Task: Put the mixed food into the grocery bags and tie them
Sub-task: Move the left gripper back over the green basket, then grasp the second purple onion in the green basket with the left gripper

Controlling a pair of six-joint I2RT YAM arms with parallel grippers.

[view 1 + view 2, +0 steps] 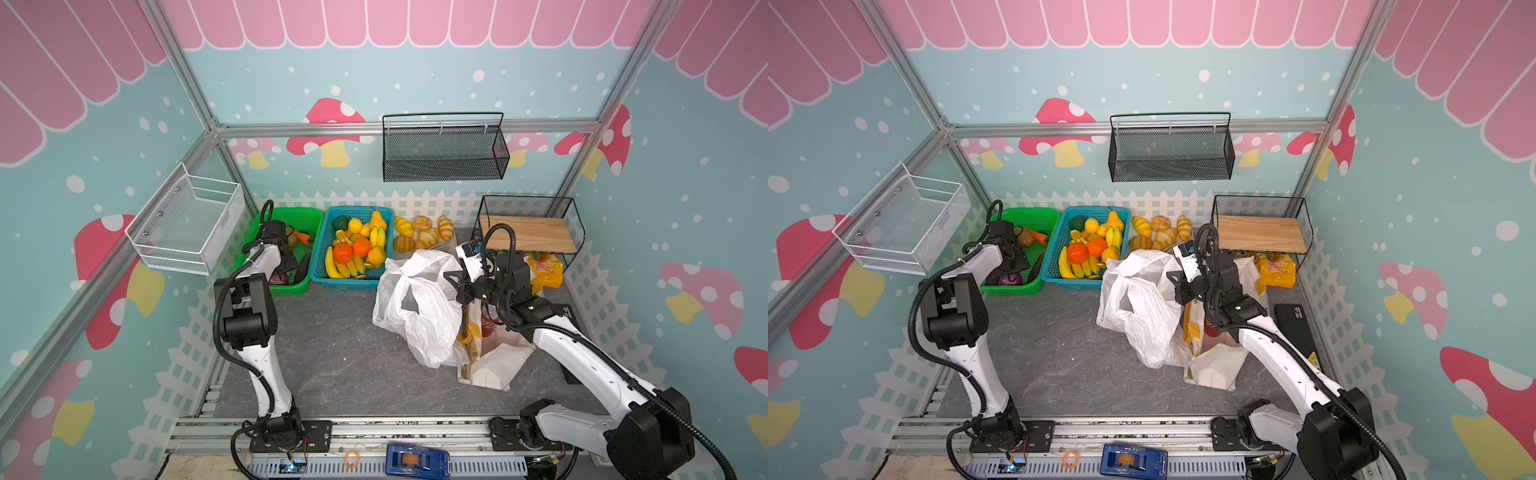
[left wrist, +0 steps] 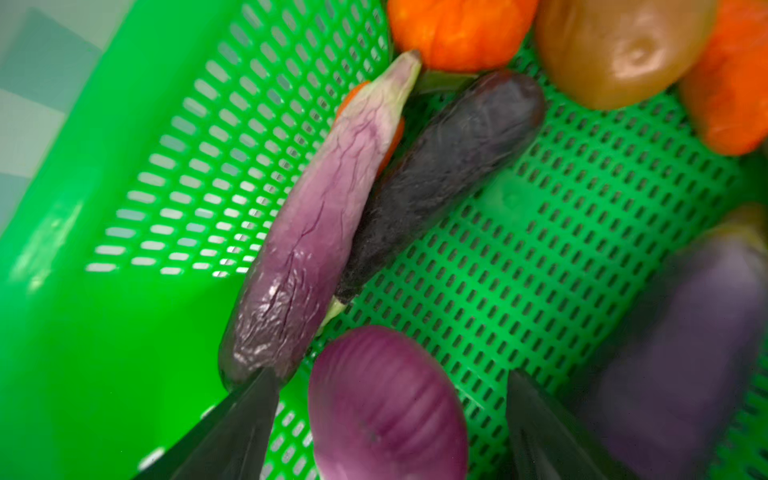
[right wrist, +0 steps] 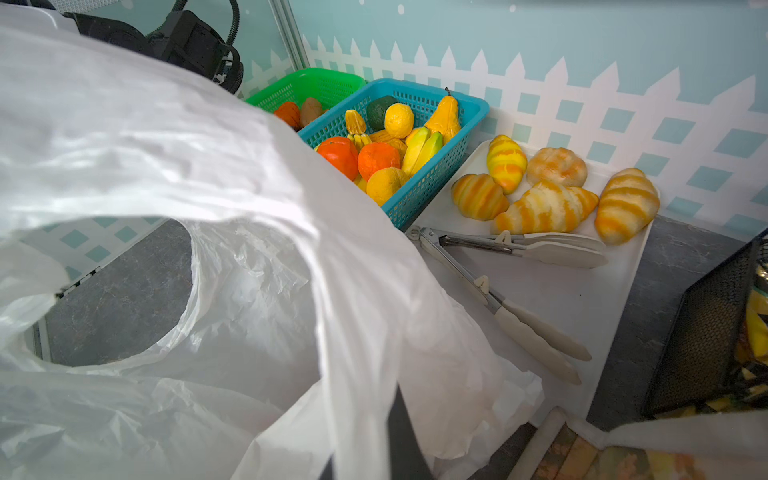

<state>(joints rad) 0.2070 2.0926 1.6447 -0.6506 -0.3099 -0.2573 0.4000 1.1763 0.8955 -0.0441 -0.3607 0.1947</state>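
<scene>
Grey tabletop: in the green basket, left gripper gapes astride a purple onion, holding nothing. Closing off-centre beside the eggplant could squirt the onion sideways. Right of the basket, right gripper pinches the plastic bag.

Along the tabletop's back edge stand a green basket with eggplants, a blue basket of fruit, and a white tray bearing croissants and tongs. A wire shelf fills the back right corner.
</scene>
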